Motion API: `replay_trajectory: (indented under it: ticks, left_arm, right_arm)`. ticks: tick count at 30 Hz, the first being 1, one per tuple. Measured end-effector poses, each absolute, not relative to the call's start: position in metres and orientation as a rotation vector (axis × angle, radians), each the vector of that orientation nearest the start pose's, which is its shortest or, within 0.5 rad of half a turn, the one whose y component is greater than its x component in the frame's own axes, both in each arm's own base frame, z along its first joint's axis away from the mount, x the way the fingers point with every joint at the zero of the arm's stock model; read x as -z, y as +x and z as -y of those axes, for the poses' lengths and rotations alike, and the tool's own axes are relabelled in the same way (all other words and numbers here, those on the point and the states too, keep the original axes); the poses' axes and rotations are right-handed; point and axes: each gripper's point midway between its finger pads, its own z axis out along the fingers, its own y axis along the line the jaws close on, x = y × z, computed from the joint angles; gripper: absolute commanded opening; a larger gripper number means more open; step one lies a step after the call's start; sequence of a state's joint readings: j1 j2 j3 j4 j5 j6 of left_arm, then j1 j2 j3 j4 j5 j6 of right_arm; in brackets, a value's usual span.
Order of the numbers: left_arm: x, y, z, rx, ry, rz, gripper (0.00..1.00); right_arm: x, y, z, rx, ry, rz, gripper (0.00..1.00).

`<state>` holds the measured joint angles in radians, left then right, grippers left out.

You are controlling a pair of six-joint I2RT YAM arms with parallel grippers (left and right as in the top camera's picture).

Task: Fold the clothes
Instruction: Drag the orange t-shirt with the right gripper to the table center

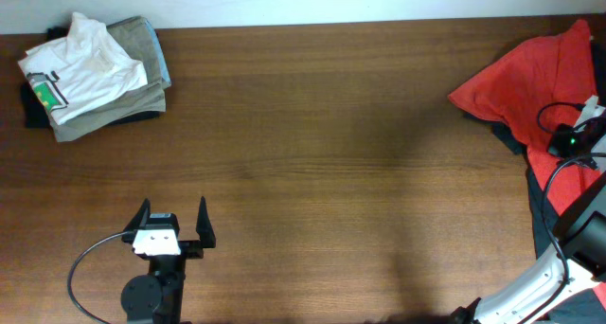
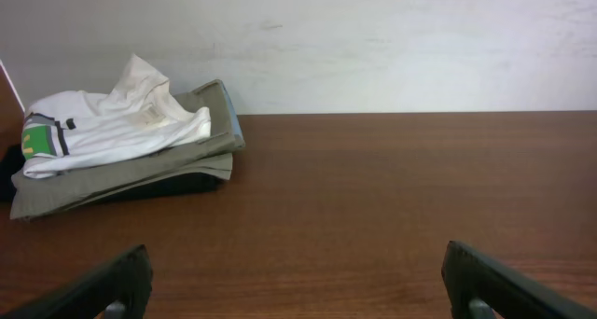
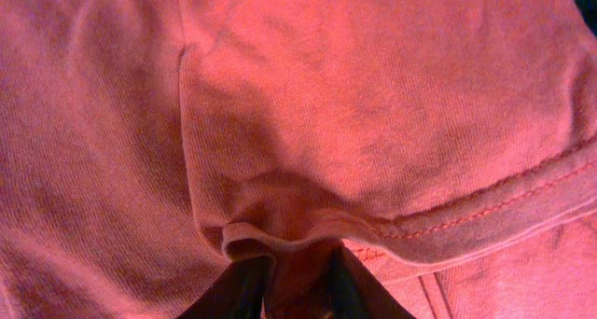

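The orange-red T-shirt [image 1: 535, 82] lies bunched at the table's far right edge, partly lifted into a peak. My right gripper [image 3: 297, 277] is closing on a fold of the T-shirt [image 3: 354, 123] near a stitched hem; red cloth fills the right wrist view. In the overhead view the right wrist [image 1: 573, 139] sits on the shirt. My left gripper [image 1: 172, 225] is open and empty near the front left of the table; it also shows in the left wrist view [image 2: 298, 282] with bare wood between its fingers.
A white shirt with a green mark [image 1: 80, 63] lies on a folded khaki-grey garment [image 1: 142, 40] at the back left corner, also in the left wrist view [image 2: 112, 128]. A dark cloth [image 1: 540, 206] lies under the red shirt at the right edge. A white wall [image 2: 373, 39] backs the table.
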<state>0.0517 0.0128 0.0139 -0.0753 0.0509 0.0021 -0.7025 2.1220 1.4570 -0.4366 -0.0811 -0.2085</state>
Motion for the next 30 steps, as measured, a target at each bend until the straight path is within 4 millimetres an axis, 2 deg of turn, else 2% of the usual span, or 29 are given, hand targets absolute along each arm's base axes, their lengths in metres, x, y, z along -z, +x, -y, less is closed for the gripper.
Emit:
replay_trajectory:
  ticks: [8, 10, 12, 14, 17, 19, 21, 22, 23, 24, 25, 27, 28, 29, 30]
  left_arm:
    - [-0.159, 0.246, -0.004, 0.001, -0.002, -1.645, 0.99]
    - [-0.159, 0.246, -0.004, 0.001, -0.002, -1.645, 0.99]
    - [-0.159, 0.246, -0.004, 0.001, -0.002, -1.645, 0.99]
    - [-0.159, 0.246, -0.004, 0.001, -0.002, -1.645, 0.99]
    - [-0.159, 0.246, -0.004, 0.001, -0.002, -1.645, 0.99]
    - [-0.159, 0.246, -0.004, 0.001, -0.002, -1.645, 0.99]
    - [-0.159, 0.246, -0.004, 0.001, -0.002, -1.645, 0.99]
    - [-0.159, 0.246, -0.004, 0.001, -0.002, -1.645, 0.99]
    - [-0.159, 0.246, -0.004, 0.001, -0.002, -1.645, 0.99]
    - [-0.159, 0.246, -0.004, 0.001, -0.002, -1.645, 0.99]
    - [-0.159, 0.246, -0.004, 0.001, -0.002, -1.645, 0.99]
    - [-0.159, 0.246, -0.004, 0.001, -0.002, -1.646, 0.99]
    - [-0.159, 0.246, -0.004, 0.001, -0.002, -1.645, 0.99]
    - [-0.159, 0.246, -0.004, 0.001, -0.002, -1.645, 0.99]
    - [-0.159, 0.246, -0.004, 0.001, -0.002, -1.645, 0.99]
  right_arm:
    - [-0.017, 0.390, 0.312, 0.168, 0.697, -2.584, 0.04]
    - [-0.027, 0.390, 0.312, 0.167, 0.724, -2.562, 0.04]
    - [-0.049, 0.392, 0.314, 0.182, 0.741, -2.511, 0.04]
    - [-0.082, 0.396, 0.315, 0.196, 0.731, -2.443, 0.04]
    - [-0.143, 0.402, 0.307, 0.197, 0.679, -2.323, 0.04]
    - [-0.189, 0.409, 0.289, 0.166, 0.599, -2.236, 0.04]
    - [-0.222, 0.420, 0.263, 0.120, 0.525, -2.173, 0.04]
    - [-0.233, 0.424, 0.250, 0.098, 0.494, -2.155, 0.04]
    - [-0.260, 0.442, 0.202, 0.008, 0.380, -2.112, 0.04]
    - [-0.271, 0.455, 0.161, -0.068, 0.284, -2.098, 0.04]
    - [-0.273, 0.460, 0.145, -0.104, 0.247, -2.095, 0.04]
    - [-0.276, 0.473, 0.096, -0.194, 0.155, -2.095, 0.04]
    - [-0.276, 0.479, 0.061, -0.253, 0.088, -2.098, 0.04]
    - [-0.278, 0.484, 0.007, -0.342, -0.015, -2.098, 0.04]
    - [-0.280, 0.485, -0.027, -0.394, -0.088, -2.091, 0.04]
